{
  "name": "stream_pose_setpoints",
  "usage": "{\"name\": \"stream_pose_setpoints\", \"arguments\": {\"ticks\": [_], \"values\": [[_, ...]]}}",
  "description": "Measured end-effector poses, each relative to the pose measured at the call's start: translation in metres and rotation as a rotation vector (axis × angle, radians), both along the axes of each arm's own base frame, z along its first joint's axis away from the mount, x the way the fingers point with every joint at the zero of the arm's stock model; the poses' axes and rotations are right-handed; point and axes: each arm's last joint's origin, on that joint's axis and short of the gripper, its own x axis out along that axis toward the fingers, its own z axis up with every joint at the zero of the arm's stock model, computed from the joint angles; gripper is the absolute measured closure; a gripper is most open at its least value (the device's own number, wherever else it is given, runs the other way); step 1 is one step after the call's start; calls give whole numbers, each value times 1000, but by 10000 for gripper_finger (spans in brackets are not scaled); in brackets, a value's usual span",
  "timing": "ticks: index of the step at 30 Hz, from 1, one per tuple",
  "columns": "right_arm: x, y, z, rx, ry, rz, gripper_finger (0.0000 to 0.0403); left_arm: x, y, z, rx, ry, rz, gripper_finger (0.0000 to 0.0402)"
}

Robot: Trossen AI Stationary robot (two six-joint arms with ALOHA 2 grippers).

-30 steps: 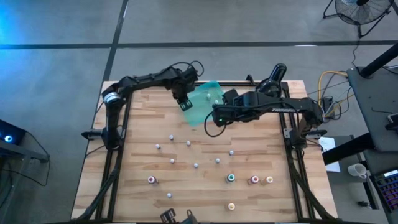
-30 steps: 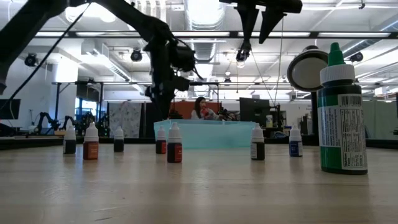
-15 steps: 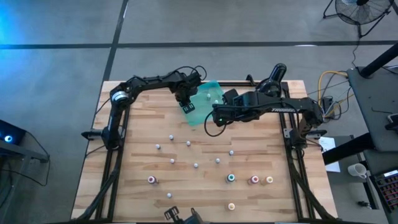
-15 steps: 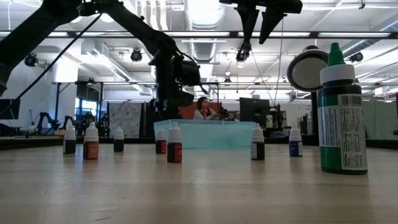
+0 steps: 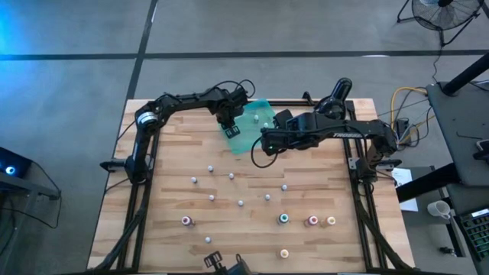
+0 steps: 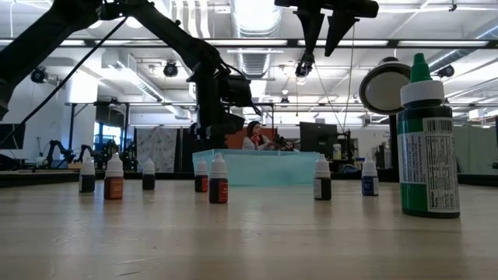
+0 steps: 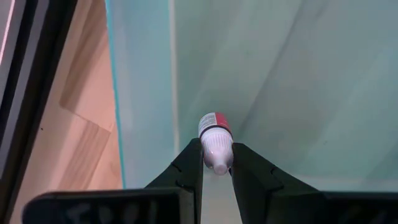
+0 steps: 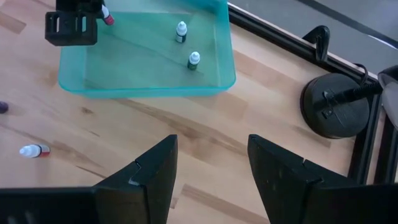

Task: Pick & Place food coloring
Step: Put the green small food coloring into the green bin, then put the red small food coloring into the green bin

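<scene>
A: We locate the left gripper (image 7: 216, 168) over the teal tray (image 5: 246, 136) at the far side of the table (image 5: 176, 229). Its fingers (image 7: 186, 171) are clamped on the white cap end of one small red-labelled food coloring bottle (image 7: 215, 142). In the left wrist view the bottle sits above the tray floor, close to one tray wall.

B: Confirmed. In the right wrist view we see the same gripper (image 8: 73, 18) at a corner of the tray (image 8: 149, 84), with the held bottle (image 8: 108, 18) projecting from it. Two further bottles (image 8: 181, 31) stand upright inside the tray, apart from each other.

A: We place the right gripper (image 8: 211, 168) above bare table just beside the tray, nearer the table centre. Its fingers (image 8: 152, 171) stand well apart and hold nothing. A black round device (image 8: 336, 106) sits near the tray's other end.

B: We note one bottle standing upright on the wood, apart from the tray. In the high view the remaining bottles (image 5: 240, 203) are scattered across the middle and near part of the table, several with coloured bodies (image 5: 283, 218) in a row toward the near right.

A: In the low view a green bottle (image 6: 426, 140) stands closest to the camera, others (image 6: 113, 177) line up before the tray (image 6: 264, 167).
</scene>
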Motion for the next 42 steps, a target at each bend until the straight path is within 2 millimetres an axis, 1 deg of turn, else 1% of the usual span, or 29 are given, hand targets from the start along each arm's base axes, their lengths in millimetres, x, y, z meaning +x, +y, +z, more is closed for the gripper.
{"name": "stream_pose_setpoints", "arguments": {"ticks": [5, 11, 14, 19, 21, 24, 30, 35, 38, 42], "values": [[0, 0, 0, 0, -2, 0, 213, 0, 0, 0, 5, 4, -18, 352], [0, 0, 0, 0, -3, 0, 213, 1, 0, 0, 9, 0, -22, 314], [0, 0, 0, 0, -4, 0, 213, 1, 0, 0, 9, -1, -22, 302], [0, 0, 0, 0, -4, 0, 213, 1, 0, 0, 8, -2, -17, 299], [0, 0, 0, 0, -4, 0, 213, 1, 0, 4, 8, -4, -13, 299], [0, 0, 0, -1, -4, 0, 213, 1, 0, 18, 27, -24, 4, 299], [0, -1, 0, -17, 0, 3, 213, -2, -6, 59, 96, -103, 16, 299], [0, 1, -1, 47, 32, 59, 213, -14, -23, 91, 102, -179, 34, 298], [-1, 1, -2, 52, 48, 58, 213, -21, -35, 106, 113, -214, 24, 298], [-2, 1, -2, 50, 51, 40, 213, -35, -45, 129, 137, -262, 19, 298]]}}
